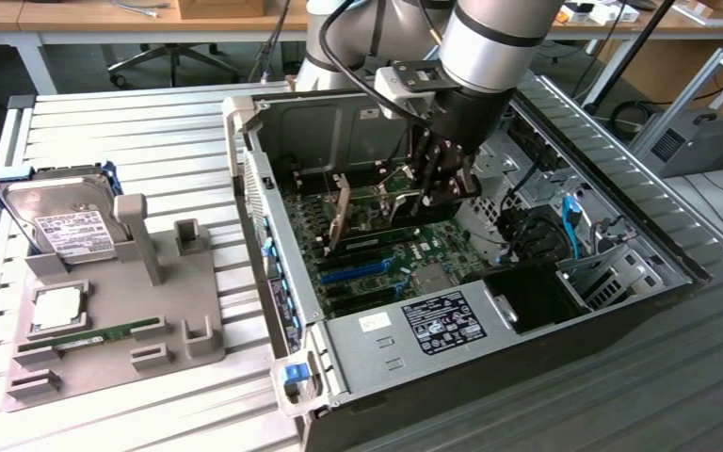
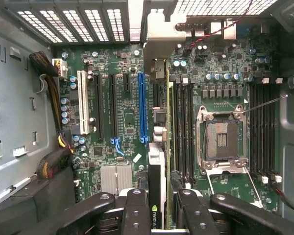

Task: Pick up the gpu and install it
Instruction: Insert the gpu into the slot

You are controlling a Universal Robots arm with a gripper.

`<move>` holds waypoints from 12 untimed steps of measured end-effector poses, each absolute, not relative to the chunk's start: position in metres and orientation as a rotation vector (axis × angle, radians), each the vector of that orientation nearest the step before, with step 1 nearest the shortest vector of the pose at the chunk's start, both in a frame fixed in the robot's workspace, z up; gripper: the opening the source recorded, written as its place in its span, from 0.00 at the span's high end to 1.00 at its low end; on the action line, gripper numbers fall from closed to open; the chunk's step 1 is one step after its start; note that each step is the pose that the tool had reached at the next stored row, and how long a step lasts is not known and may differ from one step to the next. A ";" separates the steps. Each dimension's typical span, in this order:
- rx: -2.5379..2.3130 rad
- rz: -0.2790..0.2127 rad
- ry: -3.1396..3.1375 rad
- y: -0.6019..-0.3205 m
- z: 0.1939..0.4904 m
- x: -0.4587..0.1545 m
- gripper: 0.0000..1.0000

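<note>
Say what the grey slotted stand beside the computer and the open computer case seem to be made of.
Grey slotted stand: probably plastic, matte and uniformly grey, with moulded blocky posts. Open computer case: likely sheet metal, dull silvery, with thin folded edges and punched vents.

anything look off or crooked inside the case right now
Nothing damaged or spilled. The gpu, held edge-on in the fingers, appears to sit beside the long blue slot rather than over it. The processor socket is empty, its lever swung open.
</note>
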State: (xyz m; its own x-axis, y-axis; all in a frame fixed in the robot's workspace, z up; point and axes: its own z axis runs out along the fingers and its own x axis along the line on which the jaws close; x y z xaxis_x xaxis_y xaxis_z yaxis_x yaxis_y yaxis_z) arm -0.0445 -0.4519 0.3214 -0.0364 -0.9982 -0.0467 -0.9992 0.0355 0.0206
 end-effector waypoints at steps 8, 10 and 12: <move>-2.167 0.074 2.247 -0.452 0.319 -0.045 0.73; -2.167 0.074 2.246 -0.452 0.318 -0.044 0.73; -2.167 0.074 2.246 -0.452 0.317 -0.045 0.73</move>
